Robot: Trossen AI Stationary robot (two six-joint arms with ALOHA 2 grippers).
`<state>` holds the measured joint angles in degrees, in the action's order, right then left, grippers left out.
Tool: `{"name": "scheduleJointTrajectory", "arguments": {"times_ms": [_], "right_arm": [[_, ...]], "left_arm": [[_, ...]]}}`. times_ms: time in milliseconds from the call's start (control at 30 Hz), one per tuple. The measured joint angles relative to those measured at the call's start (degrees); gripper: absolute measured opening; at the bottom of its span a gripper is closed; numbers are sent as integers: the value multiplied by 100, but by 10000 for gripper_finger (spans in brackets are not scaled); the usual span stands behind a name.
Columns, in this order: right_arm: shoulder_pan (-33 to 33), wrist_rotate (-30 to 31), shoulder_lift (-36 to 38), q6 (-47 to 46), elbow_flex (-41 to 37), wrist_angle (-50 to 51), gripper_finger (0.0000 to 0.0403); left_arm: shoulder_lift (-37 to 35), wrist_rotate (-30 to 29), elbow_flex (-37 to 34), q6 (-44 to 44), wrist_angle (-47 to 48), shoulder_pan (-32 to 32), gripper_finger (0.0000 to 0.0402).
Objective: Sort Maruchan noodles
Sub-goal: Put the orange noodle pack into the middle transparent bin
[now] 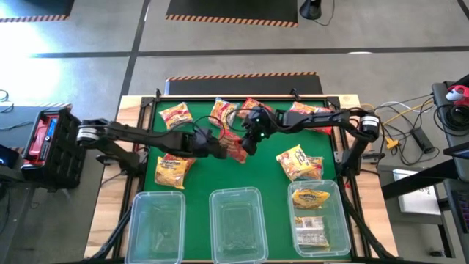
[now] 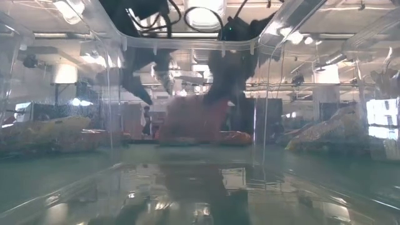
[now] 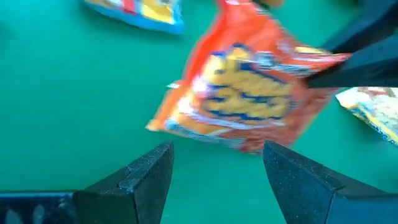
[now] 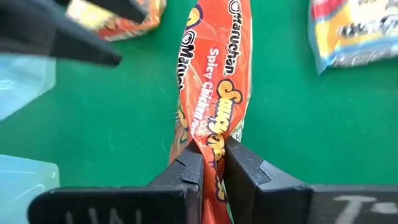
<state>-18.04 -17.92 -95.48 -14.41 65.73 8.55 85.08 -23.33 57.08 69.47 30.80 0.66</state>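
The right gripper (image 4: 213, 163) is pinching a red noodle packet (image 4: 214, 81) by one crumpled edge, fingers closed tight on the wrapper, and is holding it up over the middle of the green mat (image 1: 264, 180). The left gripper (image 3: 217, 180) is moving just beside it with its fingers spread wide and nothing between them, pointing at the same packet. The risk I am seeing is the thin grip: the slick wrapper could slide out, or the two arms could bump, being so close. Other packets are lying around the mat; three clear bins (image 1: 236, 224) are sitting along the near edge, and the right-hand one (image 1: 319, 218) is already holding yellow packets. Beyond the table is grey floor with striped tape.
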Motion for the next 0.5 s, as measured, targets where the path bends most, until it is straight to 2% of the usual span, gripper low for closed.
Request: {"name": "scheduleJointTrajectory", "arguments": {"times_ms": [300,500], "right_arm": [[86,1,604,-276,351,715,33],[525,-5,1053,-646,538,1217,33]], "left_arm": [[-416,-458,-19,48,1223,1,231],[-397,-584,-26,37,1418,7,231]]}}
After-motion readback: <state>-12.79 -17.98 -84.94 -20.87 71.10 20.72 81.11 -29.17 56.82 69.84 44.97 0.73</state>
